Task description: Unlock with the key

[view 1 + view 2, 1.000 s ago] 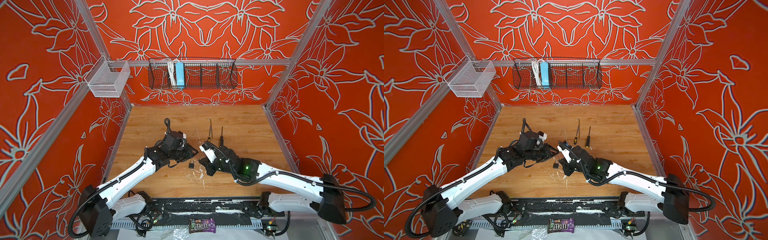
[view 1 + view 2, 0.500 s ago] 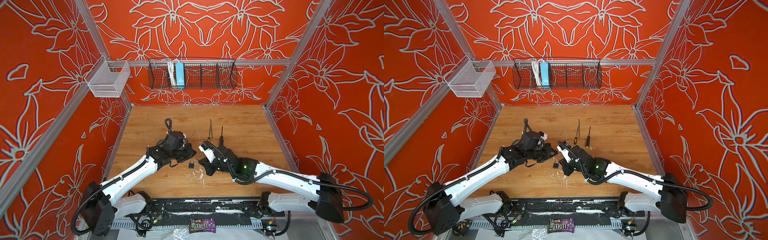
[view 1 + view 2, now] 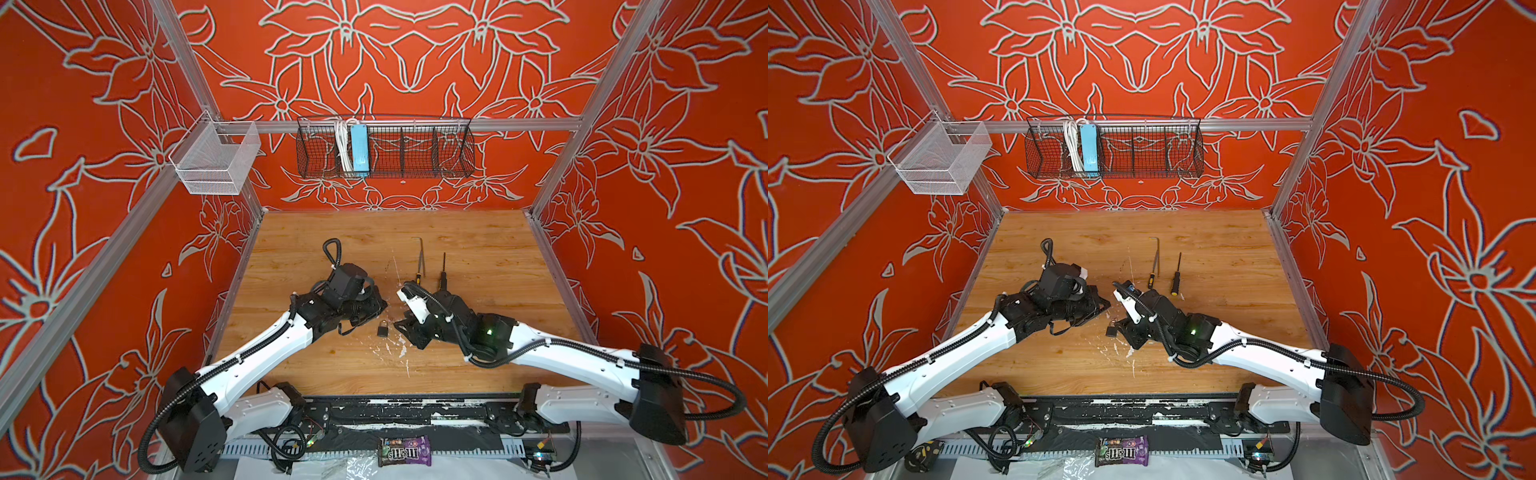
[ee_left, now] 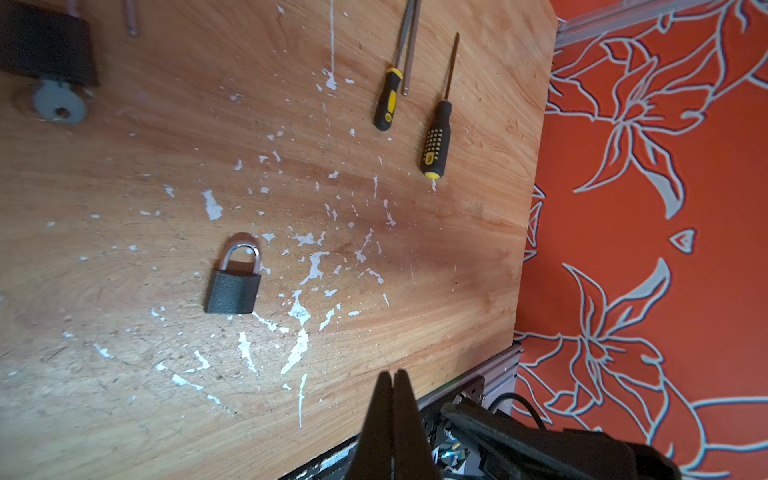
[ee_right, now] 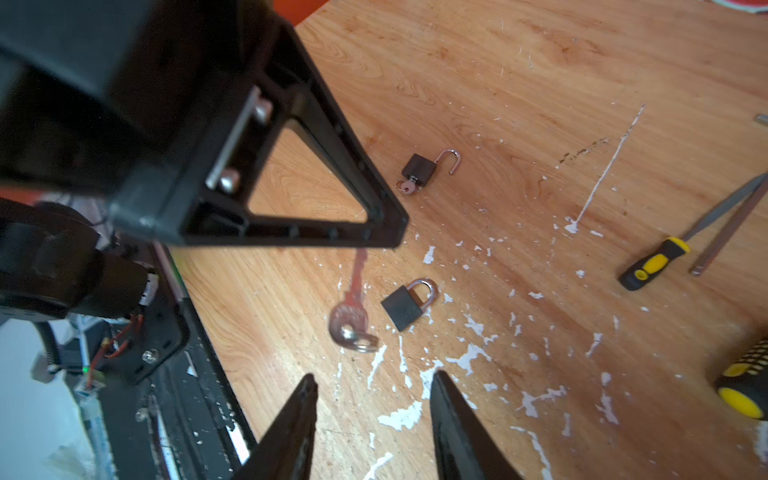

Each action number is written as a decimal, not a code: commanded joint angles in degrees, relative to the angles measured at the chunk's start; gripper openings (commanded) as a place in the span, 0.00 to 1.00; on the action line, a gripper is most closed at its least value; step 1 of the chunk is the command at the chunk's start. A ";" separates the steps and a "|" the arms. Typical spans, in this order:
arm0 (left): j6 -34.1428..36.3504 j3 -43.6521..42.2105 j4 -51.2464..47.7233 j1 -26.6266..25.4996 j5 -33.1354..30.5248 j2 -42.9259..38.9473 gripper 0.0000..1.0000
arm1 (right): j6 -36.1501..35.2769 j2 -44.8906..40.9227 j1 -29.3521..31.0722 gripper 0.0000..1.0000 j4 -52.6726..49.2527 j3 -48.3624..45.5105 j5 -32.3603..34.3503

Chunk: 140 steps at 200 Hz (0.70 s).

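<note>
Your right gripper (image 5: 374,376) has just released, jaws parted; your left gripper (image 5: 388,232) alone clenches the blade of the small silvery key (image 5: 352,307), dangling head-down. Handover looks done; the dark-grey metal padlock (image 3: 382,330), lower centre in both top views, remains locked.
</note>
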 commanded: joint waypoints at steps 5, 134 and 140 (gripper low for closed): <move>-6.07 2.18 -3.22 0.15 -3.80 -0.83 0.00 | -5.56 -2.00 0.21 0.47 -1.22 1.63 4.63; -17.47 1.97 -3.37 0.51 -7.81 -3.17 0.00 | -25.11 5.05 9.43 0.38 21.66 -2.84 18.59; -17.47 1.96 -3.37 0.51 -7.81 -3.22 0.00 | -25.53 5.59 9.55 0.37 22.28 -2.77 18.77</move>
